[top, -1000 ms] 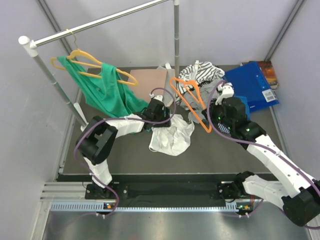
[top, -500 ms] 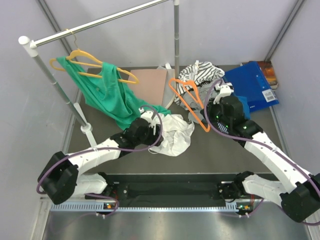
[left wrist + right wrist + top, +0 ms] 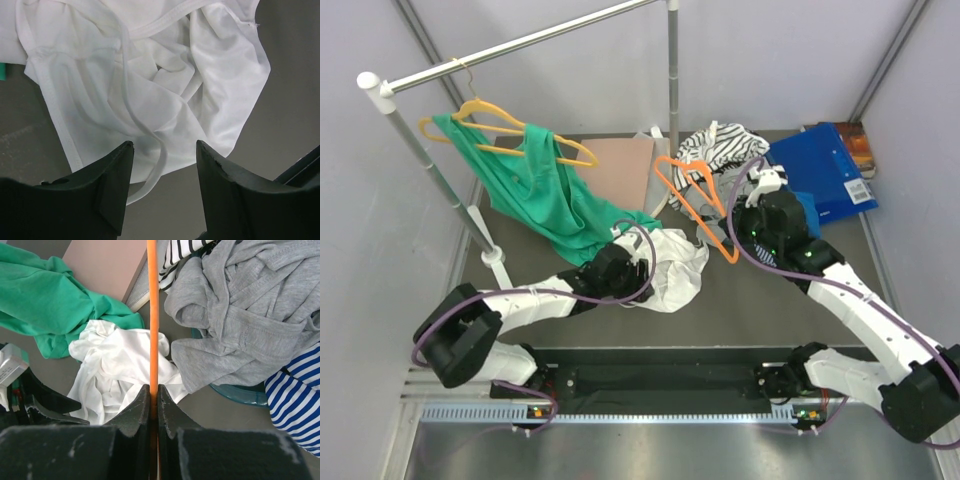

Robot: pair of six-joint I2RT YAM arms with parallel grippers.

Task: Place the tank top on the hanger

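Note:
The white tank top [image 3: 670,268] lies crumpled on the dark table, also in the left wrist view [image 3: 150,85] and the right wrist view [image 3: 120,370]. My left gripper [image 3: 638,268] is open and empty at its left edge; a loose strap loop [image 3: 157,160] lies between the jaws [image 3: 165,165]. My right gripper [image 3: 154,390] is shut on the bright orange hanger [image 3: 153,310], held above the table to the right of the tank top, its triangle in the top view [image 3: 695,205].
A green garment [image 3: 535,185] hangs on a yellow-orange hanger [image 3: 490,115] on the rail [image 3: 520,45]. A striped shirt [image 3: 725,145], grey garment [image 3: 240,315], blue folder [image 3: 825,170], teal basin [image 3: 240,392] and brown board [image 3: 620,170] lie at the back.
My left arm pulled back and swung low, its gripper coming to the tank top's left edge. The right arm with the hanger shifted slightly.

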